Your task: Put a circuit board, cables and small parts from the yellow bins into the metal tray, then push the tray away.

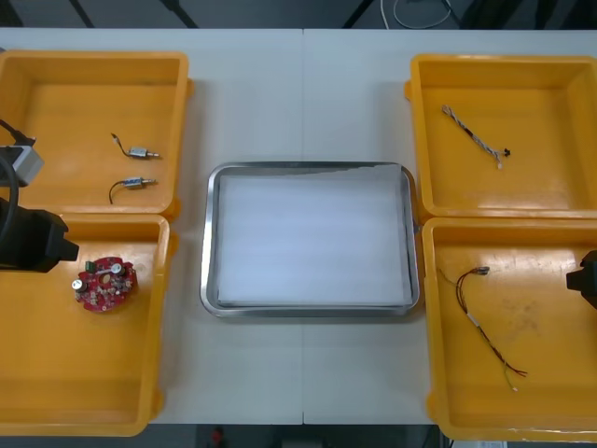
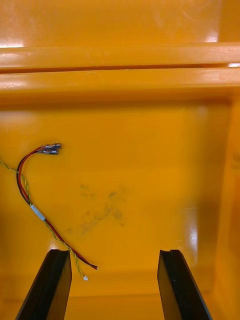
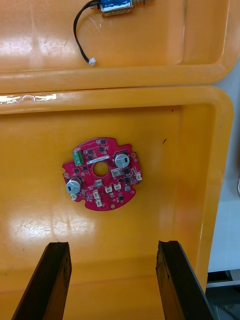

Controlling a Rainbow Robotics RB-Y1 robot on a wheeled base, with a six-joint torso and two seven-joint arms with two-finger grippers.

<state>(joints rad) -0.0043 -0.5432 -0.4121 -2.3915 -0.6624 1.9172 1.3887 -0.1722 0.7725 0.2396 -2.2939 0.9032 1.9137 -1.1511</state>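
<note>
A round red circuit board [image 1: 105, 283] lies in the near left yellow bin [image 1: 56, 373]. My left gripper [image 1: 56, 245] hovers over that bin's left part, just left of the board. In the left wrist view the gripper [image 3: 112, 280] is open, and the board [image 3: 101, 173] lies flat a short way beyond its fingertips. My right gripper [image 1: 584, 278] sits at the right edge over the near right bin [image 1: 541, 373]. It [image 2: 112, 285] is open too, with the red and yellow cable [image 2: 35, 200] lying beyond its one finger [image 2: 50, 282]. The metal tray [image 1: 211, 243], white inside, holds nothing.
The far left bin [image 1: 56, 84] holds two small metal parts [image 1: 140, 152] [image 1: 136, 184] with black leads; one [image 3: 117, 6] shows past the bin wall. A twisted blue and white cable [image 1: 474, 137] lies in the far right bin [image 1: 541, 84]. The red and yellow cable [image 1: 480, 322] crosses the near right bin.
</note>
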